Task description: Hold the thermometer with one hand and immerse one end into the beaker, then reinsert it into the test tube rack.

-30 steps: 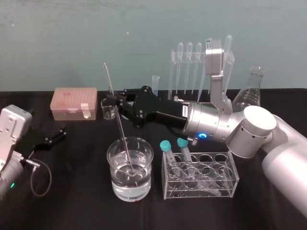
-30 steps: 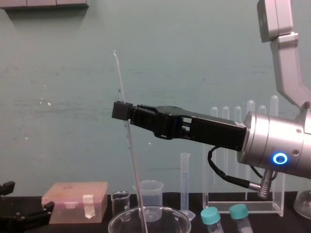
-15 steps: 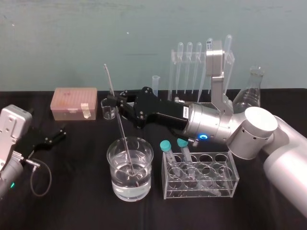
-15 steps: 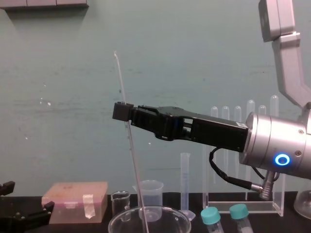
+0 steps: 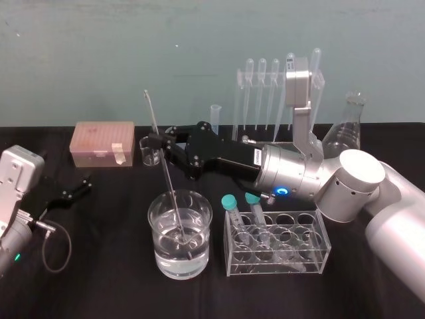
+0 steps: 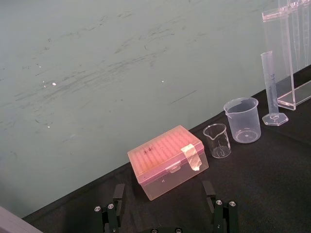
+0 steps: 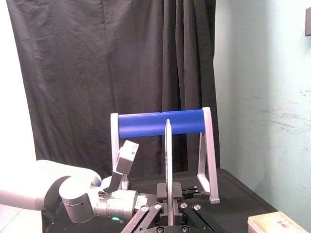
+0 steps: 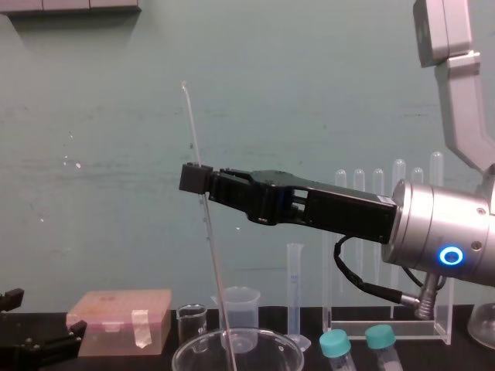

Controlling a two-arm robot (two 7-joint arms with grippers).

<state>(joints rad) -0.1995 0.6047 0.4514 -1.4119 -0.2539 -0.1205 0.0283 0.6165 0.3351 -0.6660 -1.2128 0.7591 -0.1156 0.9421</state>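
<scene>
— Where was the thermometer (image 5: 170, 189), and what held it?
— The right gripper (image 5: 159, 143) held it. Its fingers were closed firmly on the rod, somewhat above the middle, so the smooth glass could not slip. The rod leaned a little, and its lower end was under the water (image 5: 179, 262) in the beaker (image 5: 154, 226).
— Why was the grip so high?
— I judged it kept the black fingers dry and clear of the rim, and it left a long free part to go down.
— Where did the beaker stand?
— On the black counter (image 5: 99, 286), near the front edge, about the middle. It was wide, round, thin-walled glass, less than half filled.
— And the thermometer itself?
— It was a very long, thin, clear rod with faint dark marks, which I think is easy to break.
— And the test tube rack (image 8: 414, 331)?
— It was a low clear acrylic frame with round holes, just right of the beaker, with two teal-capped tubes standing in it. The dipping looked done, the return to the rack not yet.
— The other arm?
— The left gripper (image 5: 75, 188) lay by the left edge, with its fingers wide open and holding nothing
</scene>
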